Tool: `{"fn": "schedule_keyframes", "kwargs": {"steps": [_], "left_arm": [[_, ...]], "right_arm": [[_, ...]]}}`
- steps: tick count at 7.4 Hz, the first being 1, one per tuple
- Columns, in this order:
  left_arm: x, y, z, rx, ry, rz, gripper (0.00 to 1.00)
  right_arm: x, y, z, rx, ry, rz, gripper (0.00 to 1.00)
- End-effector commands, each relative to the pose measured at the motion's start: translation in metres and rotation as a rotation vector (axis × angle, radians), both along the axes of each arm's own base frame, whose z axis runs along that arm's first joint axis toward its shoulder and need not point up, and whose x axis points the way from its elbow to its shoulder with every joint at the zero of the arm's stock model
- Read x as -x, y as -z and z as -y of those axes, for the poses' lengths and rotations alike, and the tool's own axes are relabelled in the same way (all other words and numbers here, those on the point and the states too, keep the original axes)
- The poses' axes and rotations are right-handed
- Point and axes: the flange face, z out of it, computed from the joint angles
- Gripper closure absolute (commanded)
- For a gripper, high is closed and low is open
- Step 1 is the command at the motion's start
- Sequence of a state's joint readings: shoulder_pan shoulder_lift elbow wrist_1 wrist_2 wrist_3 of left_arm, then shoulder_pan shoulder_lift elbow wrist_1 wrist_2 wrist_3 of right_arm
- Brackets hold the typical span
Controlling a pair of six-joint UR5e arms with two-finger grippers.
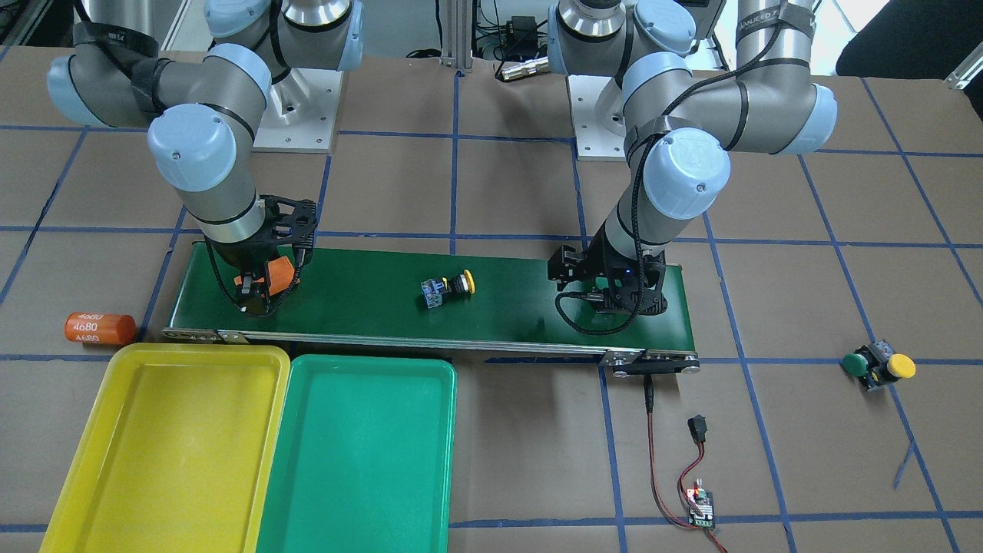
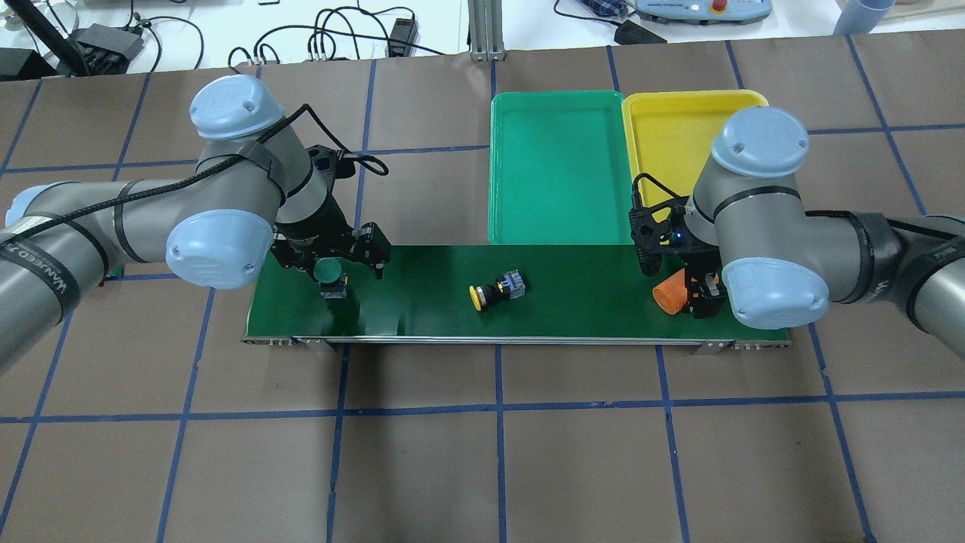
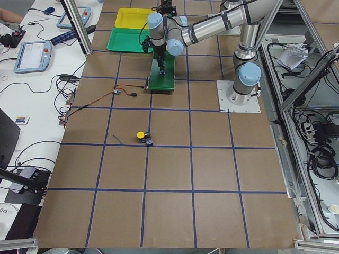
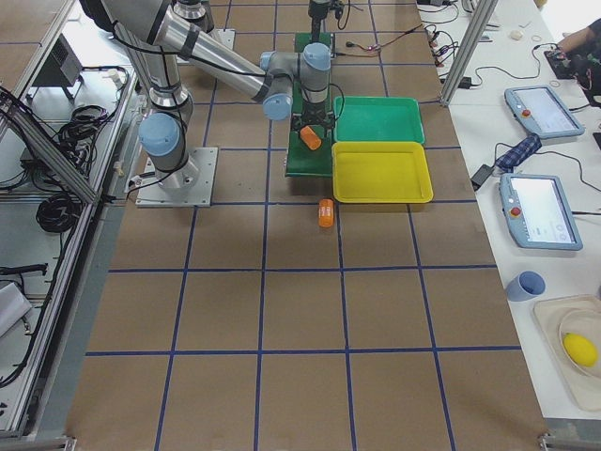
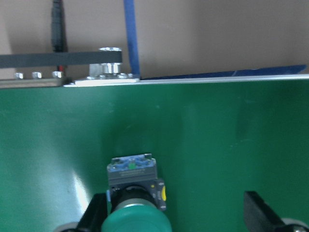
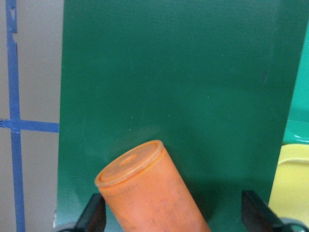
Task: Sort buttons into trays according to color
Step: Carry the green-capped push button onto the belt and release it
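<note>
Both trays, the yellow tray and the green tray, hold nothing, so sorting looks barely begun: a green button sits ungripped between the spread jaws of the left gripper, a yellow button lies on the belt midway between the grippers, and a green-and-yellow pair rests well outside the left gripper. With its jaws apart, the right gripper straddles an orange cylinder just beside the trays. Brown paper gridded in blue tape covers the table; cable-strewn benches flank it.
</note>
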State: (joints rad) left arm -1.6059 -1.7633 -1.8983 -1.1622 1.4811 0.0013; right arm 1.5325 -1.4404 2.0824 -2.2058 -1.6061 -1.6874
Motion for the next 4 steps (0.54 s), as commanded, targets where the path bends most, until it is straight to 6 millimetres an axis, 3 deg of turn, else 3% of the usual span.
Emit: {"fn": "schedule_keyframes", "kwargs": {"steps": [1,3,4], "left_arm": [[0.023,-0.002,-0.004,-0.005,-0.005,-0.086,0.0],[0.039,-0.006,-0.007,-0.032,-0.101,-0.226,0.0],[0.032,-0.014,-0.002,-0.007,-0.09,-0.235,0.0]], "right_arm": [[0.0,0.0,0.0,-0.001,0.0,0.0,0.0],[0.0,0.0,0.0,-0.001,0.0,0.002,0.0],[0.0,0.0,0.0,-0.001,0.0,0.0,0.0]]}}
